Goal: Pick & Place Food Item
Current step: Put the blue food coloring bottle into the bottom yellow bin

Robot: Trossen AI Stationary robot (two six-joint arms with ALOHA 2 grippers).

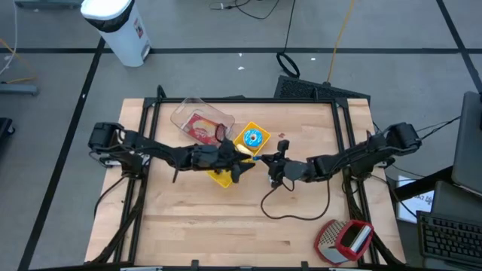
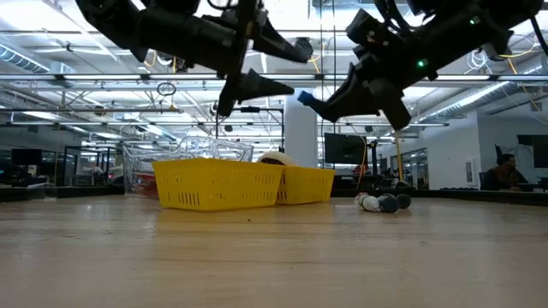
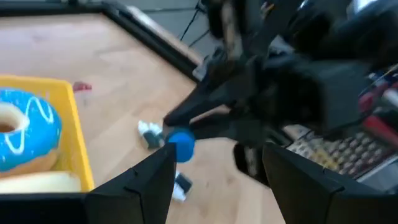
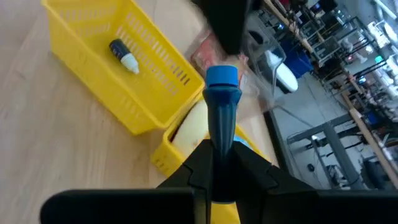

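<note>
My right gripper is shut on a small blue-capped bottle, high above the table, close to two yellow baskets. The nearer basket holds one small bottle. The other basket holds a blue-iced donut and a pale food item. My left gripper hangs open over the baskets, facing the right gripper and touching nothing. In the low view both grippers are well above the baskets. My right gripper pinches the bottle between its two fingers, below the blue neck. The bottle lies along the fingers, with its cap sticking out past the fingertips. The fingers come nearly level from the table's right side. The bottle is lifted clear of everything.
A clear plastic container with red food stands behind the baskets. Small loose bottles lie on the wood right of the baskets. A black cable loops at the table's middle, and a red-and-silver thing sits at the near right corner.
</note>
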